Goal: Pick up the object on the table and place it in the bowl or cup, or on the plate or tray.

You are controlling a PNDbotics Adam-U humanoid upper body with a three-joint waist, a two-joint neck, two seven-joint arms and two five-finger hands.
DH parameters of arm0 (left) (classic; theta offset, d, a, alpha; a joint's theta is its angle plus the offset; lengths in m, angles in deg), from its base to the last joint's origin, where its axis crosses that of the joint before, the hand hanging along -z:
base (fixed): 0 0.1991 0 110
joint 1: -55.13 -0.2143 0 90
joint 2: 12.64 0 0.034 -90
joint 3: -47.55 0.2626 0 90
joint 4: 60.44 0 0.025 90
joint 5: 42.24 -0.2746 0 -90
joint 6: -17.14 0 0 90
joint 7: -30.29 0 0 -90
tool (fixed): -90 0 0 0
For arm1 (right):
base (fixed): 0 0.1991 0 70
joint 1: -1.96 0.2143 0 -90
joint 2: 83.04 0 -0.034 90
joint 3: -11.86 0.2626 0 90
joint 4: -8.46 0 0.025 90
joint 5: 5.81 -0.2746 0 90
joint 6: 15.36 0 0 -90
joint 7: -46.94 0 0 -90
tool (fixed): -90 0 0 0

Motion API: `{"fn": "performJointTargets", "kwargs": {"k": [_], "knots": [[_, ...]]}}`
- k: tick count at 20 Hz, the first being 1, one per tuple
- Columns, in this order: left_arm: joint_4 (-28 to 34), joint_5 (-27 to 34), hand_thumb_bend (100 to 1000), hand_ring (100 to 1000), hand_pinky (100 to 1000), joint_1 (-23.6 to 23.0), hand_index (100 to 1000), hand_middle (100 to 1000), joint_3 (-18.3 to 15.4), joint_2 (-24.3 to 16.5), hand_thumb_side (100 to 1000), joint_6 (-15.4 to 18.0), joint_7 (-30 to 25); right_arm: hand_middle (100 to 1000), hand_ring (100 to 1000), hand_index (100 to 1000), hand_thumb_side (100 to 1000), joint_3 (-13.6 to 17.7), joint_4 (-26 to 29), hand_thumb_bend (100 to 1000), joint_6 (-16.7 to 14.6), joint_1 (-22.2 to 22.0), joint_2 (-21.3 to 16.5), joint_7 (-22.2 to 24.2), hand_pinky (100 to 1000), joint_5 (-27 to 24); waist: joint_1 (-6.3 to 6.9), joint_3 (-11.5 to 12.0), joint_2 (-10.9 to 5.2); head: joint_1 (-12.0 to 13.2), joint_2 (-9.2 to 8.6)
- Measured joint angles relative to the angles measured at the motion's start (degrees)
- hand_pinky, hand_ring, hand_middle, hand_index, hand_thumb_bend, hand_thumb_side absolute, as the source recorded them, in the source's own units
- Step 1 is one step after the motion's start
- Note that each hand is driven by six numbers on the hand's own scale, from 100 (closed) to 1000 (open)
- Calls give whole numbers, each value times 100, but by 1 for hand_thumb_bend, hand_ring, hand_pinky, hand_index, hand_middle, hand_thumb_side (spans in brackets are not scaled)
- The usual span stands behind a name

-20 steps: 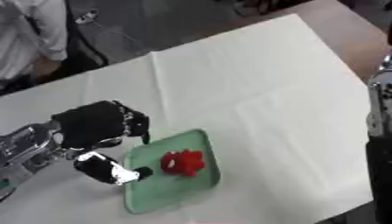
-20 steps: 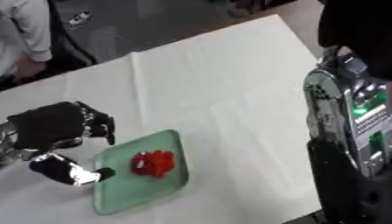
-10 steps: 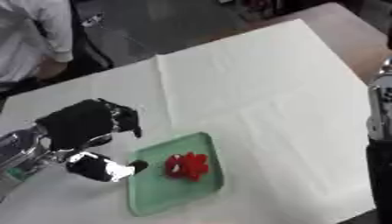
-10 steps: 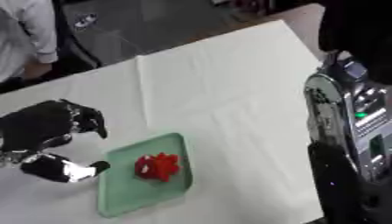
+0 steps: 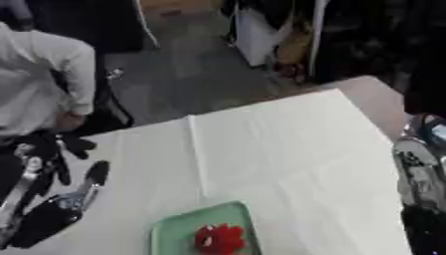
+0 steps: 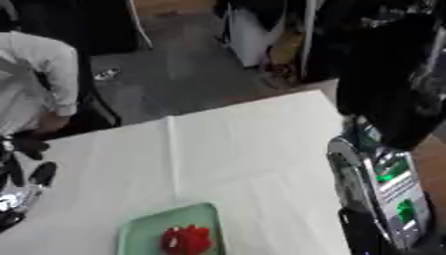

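A crinkled red object (image 5: pixel 219 238) lies inside a pale green tray (image 5: pixel 170 233) at the table's near edge, apparently delivered, while the black left hand (image 5: pixel 54 149) hangs open, empty, at the left edge.

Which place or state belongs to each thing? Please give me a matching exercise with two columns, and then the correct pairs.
Things:
1. small red object
2. pale green rectangular tray
3. robot's black left hand
4. white tablecloth

Places or states:
A. at the left edge, fingers partly curled, holding nothing
B. covers the table
C. lies inside the tray
D. near the bottom edge, on the cloth

Pairs: 1-C, 2-D, 3-A, 4-B
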Motion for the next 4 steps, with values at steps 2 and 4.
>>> {"fn": "performJointTargets", "kwargs": {"k": [2,4], "knots": [[4,221,317,341,200,163,728,542,-40,149,731,246,283,382,347,488,444,0,1,100,6,-123,-108,7,239,18,-75,166,-116,-338,-310],[11,507,318,357,212,312,734,551,-34,240,736,447,492,381,347,488,445,-1,1,100,14,-219,-191,25,239,28,-131,284,-177,-619,-629]]}}
